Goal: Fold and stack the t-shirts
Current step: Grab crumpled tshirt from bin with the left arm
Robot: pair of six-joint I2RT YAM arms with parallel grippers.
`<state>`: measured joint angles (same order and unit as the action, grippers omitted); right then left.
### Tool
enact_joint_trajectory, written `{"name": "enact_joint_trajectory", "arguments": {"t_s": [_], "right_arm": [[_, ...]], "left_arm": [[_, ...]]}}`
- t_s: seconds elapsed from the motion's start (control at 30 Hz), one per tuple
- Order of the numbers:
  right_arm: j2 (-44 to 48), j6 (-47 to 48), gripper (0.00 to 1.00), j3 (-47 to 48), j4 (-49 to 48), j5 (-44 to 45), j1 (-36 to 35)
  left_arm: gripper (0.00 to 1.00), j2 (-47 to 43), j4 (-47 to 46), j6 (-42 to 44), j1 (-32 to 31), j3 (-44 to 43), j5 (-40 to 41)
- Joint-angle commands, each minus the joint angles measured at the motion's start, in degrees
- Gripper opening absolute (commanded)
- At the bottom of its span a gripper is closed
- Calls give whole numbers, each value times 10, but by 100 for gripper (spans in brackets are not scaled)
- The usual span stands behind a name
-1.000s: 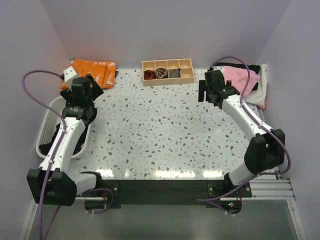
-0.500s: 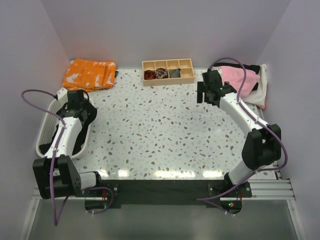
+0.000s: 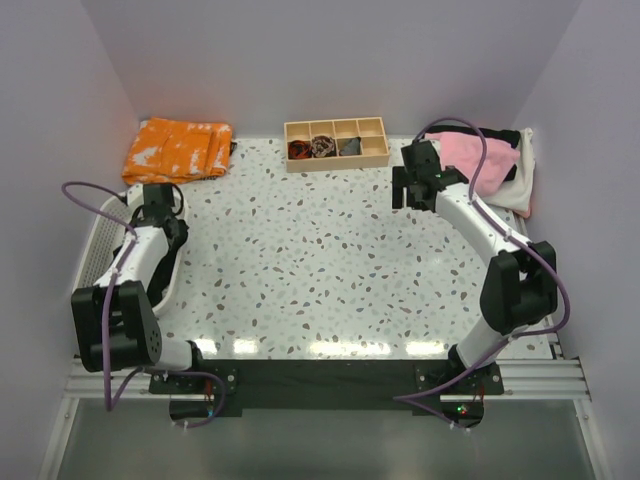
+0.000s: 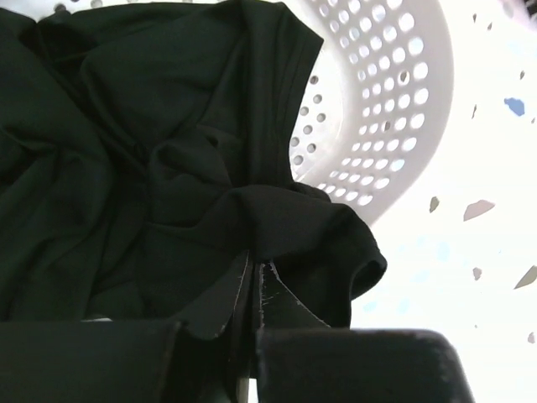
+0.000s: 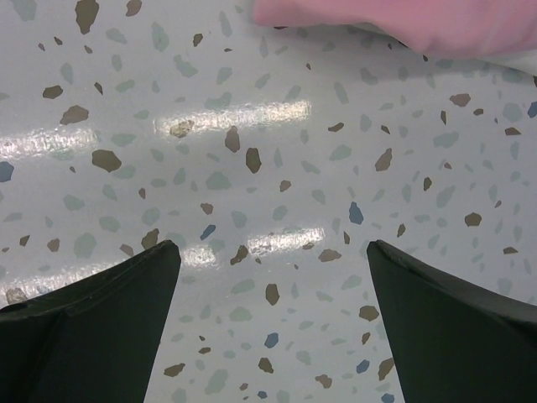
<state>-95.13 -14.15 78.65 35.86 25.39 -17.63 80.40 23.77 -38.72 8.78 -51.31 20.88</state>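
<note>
1. Change noted: the left arm has swung back from the far-left corner, where it stood by the orange cloth (image 3: 178, 148), and has dropped into the white basket (image 4: 394, 92). The right arm has barely moved.
2. Left gripper (image 4: 252, 332): the fingers are clenched on a raised fold of the black t-shirt (image 4: 143, 151). The shirt lies crumpled inside the basket, one hemmed edge close to the perforated wall.
3. Centre: the speckled table (image 3: 320, 260) carries a wooden compartment tray (image 3: 336, 142) at its far edge. The tray is no part of the task.
4. Right gripper (image 5: 270, 252): the fingers are spread with nothing between them, hovering over bare tabletop. The pink t-shirt (image 5: 403, 21) lies just beyond, on top of the pile in the far-right corner.
5. Step in hand, as judged: fetching the black shirt out of the basket. No folding has begun.
6. Next move, as judged:
   - Lift the shirt clear of the basket rim and carry it to the open table.
   - The hold is mid-fold, so the cloth will likely hang bunched.
   - The right gripper will probably have to take a second edge to spread it flat.
</note>
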Motion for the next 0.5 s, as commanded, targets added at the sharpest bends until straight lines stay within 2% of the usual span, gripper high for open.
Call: {"name": "enact_joint_trajectory", "arguments": {"t_s": [0.0,0.13,0.4,0.47], "right_arm": [[-1,-6,99,24,6,-10,0],[2,-4,99,23,0,-14,0],[-1,-7,99,19,-7,-28,-1],[-3,-9,99,20,-7,-30,0]], "left_arm": [[0,-10,-31,4,3,6,-14],[0,-50,-18,40,2,-33,-30],[0,-134,72,134,1,-286,-113],[0,-146,83,166,1,-344,-185]]}}
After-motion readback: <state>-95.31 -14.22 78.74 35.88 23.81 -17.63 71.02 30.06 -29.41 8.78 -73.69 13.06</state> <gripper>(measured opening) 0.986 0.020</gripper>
